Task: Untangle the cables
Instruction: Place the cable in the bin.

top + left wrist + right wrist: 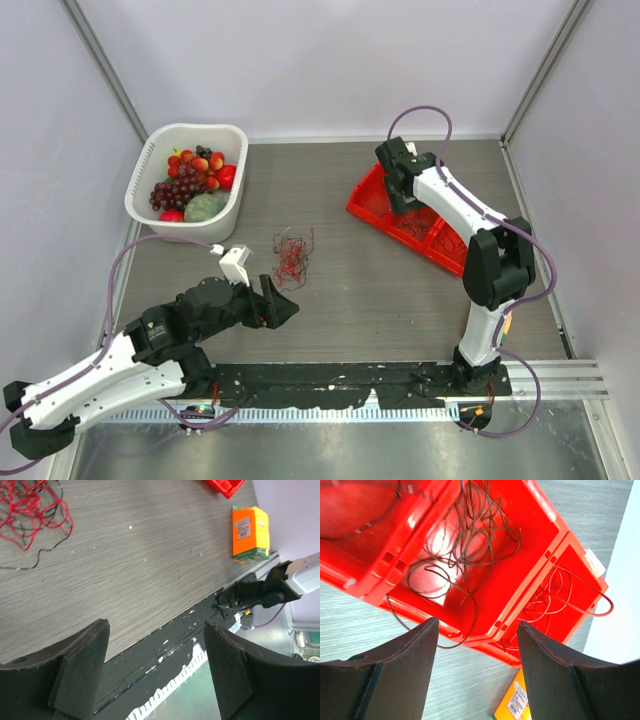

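Note:
The cables (pixel 293 255) lie as a small tangle of thin red and dark wires on the wooden table, also at the top left of the left wrist view (pixel 30 510). My left gripper (pixel 285 305) is open and empty, a short way nearer than the tangle and apart from it; through its jaws (pixel 156 625) I see the table's front edge. My right gripper (pixel 403 200) hovers open and empty (pixel 477 623) over the red tray (pixel 365 200). One tray compartment holds loose brown wires (pixel 465 540), the neighbouring one red wires (pixel 555 600).
A white basket (pixel 160 140) of fruit stands at the back left. An orange box (pixel 250 532) lies by the tray near the right wall, also seen in the right wrist view (pixel 515 702). A black rail (pixel 330 380) runs along the front edge.

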`<state>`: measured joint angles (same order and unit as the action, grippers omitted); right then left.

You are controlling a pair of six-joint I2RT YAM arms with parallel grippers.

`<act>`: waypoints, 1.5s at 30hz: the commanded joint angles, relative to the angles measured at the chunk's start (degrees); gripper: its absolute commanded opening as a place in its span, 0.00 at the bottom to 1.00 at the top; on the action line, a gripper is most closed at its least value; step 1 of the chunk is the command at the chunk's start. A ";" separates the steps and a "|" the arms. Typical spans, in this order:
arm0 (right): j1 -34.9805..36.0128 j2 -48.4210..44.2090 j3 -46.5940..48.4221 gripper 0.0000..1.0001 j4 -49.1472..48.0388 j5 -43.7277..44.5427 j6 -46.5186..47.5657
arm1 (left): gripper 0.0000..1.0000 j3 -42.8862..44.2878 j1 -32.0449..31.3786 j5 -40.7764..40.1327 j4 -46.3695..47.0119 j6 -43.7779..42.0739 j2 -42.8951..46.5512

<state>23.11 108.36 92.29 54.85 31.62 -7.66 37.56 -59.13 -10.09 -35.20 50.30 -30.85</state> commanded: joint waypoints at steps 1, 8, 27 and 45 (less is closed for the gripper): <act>0.00 -2.80 1.31 0.69 -5.46 -4.28 0.01 | 0.78 0.40 -0.10 2.17 10.40 -1.08 -3.85; -0.87 -3.15 0.09 0.69 -8.17 -6.21 0.28 | 0.82 8.65 5.94 11.73 23.41 -2.58 -18.78; -4.92 -29.24 -17.58 0.68 -25.57 -33.96 -10.17 | 0.73 11.05 22.57 15.20 19.05 -7.85 -26.65; 16.17 -21.44 -42.72 0.48 -67.92 -54.62 -36.89 | 0.46 0.05 26.70 2.36 7.88 -5.04 -22.93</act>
<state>39.53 83.88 50.87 4.03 -15.70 -34.33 35.22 -33.50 -4.73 -25.80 44.88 -50.89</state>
